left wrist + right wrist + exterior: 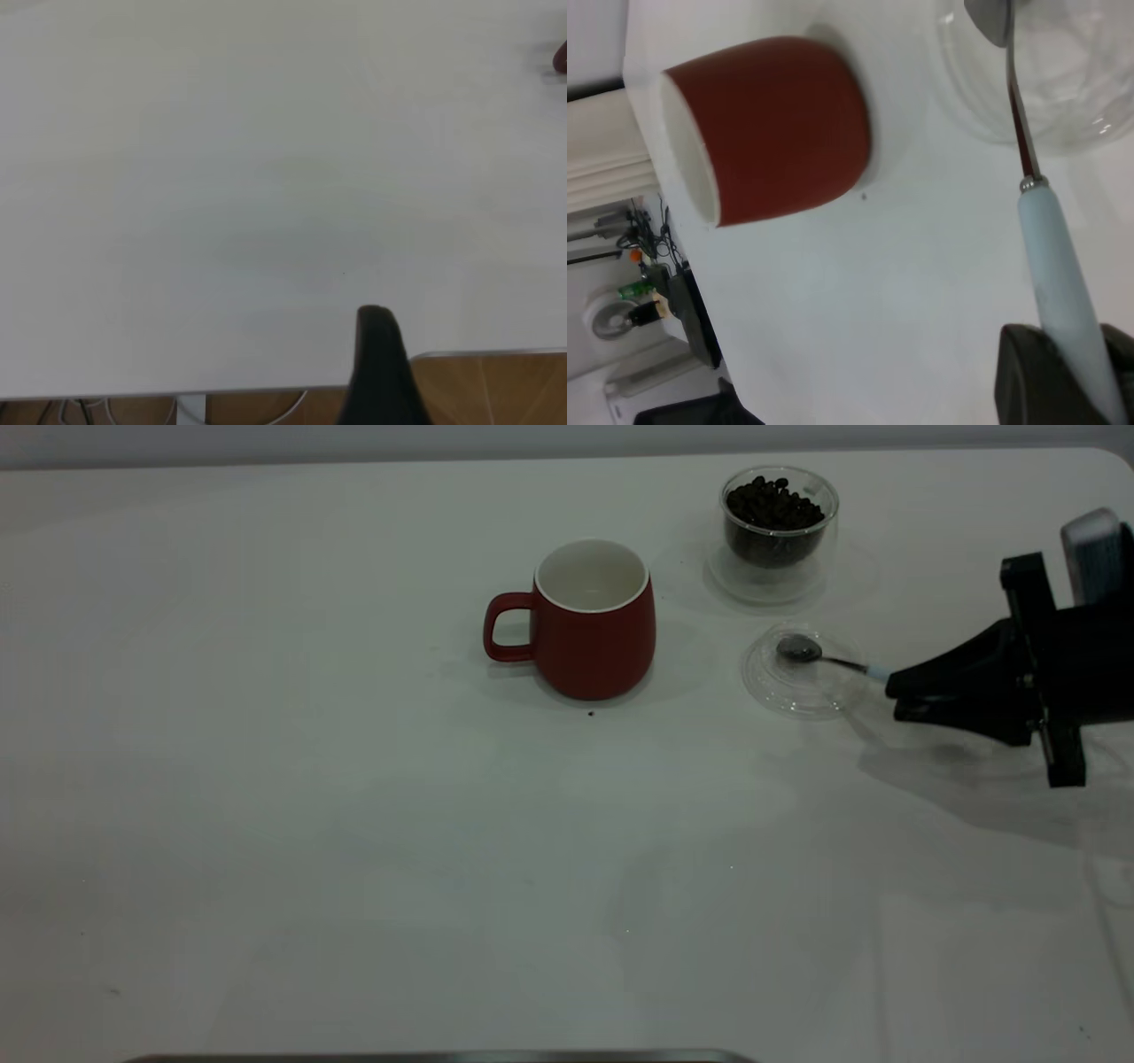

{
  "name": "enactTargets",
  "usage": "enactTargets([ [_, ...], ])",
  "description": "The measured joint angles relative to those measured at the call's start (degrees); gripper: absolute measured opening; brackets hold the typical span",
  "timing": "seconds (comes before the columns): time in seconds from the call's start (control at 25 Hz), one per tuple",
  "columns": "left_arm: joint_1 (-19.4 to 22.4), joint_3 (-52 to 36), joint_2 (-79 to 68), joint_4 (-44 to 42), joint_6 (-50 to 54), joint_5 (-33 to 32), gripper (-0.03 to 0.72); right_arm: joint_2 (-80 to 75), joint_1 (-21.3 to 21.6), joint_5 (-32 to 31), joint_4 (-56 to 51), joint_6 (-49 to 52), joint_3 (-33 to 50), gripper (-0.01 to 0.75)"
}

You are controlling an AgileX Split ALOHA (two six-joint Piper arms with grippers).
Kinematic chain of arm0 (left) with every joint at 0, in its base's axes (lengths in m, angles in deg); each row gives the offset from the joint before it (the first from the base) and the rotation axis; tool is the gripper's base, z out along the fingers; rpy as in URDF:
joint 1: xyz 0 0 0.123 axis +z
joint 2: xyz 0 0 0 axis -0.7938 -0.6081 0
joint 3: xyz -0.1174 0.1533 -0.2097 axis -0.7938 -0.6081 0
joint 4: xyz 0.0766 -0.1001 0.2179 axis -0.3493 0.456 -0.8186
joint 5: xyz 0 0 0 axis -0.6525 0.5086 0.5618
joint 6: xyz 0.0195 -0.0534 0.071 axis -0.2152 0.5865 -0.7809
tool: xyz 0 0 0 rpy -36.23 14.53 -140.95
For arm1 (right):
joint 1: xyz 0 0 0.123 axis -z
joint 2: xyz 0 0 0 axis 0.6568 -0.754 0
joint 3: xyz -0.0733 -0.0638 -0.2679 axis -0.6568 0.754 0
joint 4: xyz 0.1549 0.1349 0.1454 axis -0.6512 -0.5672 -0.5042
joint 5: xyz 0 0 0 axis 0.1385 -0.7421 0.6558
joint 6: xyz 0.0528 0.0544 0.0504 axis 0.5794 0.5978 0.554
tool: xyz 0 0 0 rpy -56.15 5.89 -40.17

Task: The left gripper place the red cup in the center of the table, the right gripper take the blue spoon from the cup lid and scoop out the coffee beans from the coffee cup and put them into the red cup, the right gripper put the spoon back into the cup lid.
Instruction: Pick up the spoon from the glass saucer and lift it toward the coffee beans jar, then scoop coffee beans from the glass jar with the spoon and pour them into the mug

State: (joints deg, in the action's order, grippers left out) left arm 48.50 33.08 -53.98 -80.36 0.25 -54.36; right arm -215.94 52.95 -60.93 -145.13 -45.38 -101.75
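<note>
- Two black jaws of the right gripper [893,693] clenched on the pale blue handle end of the blue spoon [828,657], at the right side of the counter [354,824].
- Seen from the right wrist camera: handle [1063,292] running straight down between the two dark jaw tips, pinched at its far end.
- Spoon's shiny bowl resting inside the cup lid [802,673], neck crossing the lid's rim toward the gripper.
- Lid lying flat on the counter, just in front of the coffee cup [778,527] and near it, apart from it.
- Coffee cup upright near the far right of the counter, filled nearly to the rim with dark coffee beans [772,505].
- Red cup [592,620] upright near the middle of the counter, to the left of lid and glass, apart from both; handle pointing left; white inside, no beans visible in it.
- One tiny dark speck on the counter just in front of the red cup.
- Left gripper [379,372] away from the action, at the counter's edge; only one dark finger visible, so cannot tell whether those jaws are released or clenched.
</note>
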Motion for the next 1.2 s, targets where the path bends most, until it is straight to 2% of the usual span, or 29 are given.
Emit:
enactTargets([
  [0.4,0.0,0.0,0.0,0.0,0.0,0.0,0.587,10.84,0.06,3.36,0.7,-0.24,6.06,0.113],
  [0.64,0.0,0.0,0.0,0.0,0.0,0.0,0.587,15.32,0.06,2.94,-2.9,-3.55,6.26,0.113],
  [0.84,0.0,0.0,0.0,0.0,0.0,-0.05,0.587,15.59,-0.79,3.24,-4.08,-4.1,2.63,0.113],
  [0.96,0.0,0.0,0.0,0.0,0.0,-0.05,0.587,15.59,-2.81,5.98,-4.08,-3.58,-0.65,0.113],
  [1.2,0.0,0.0,0.0,0.0,0.0,-0.05,0.587,15.59,-7.76,15.76,-3.54,-2.12,-6.51,0.113],
])
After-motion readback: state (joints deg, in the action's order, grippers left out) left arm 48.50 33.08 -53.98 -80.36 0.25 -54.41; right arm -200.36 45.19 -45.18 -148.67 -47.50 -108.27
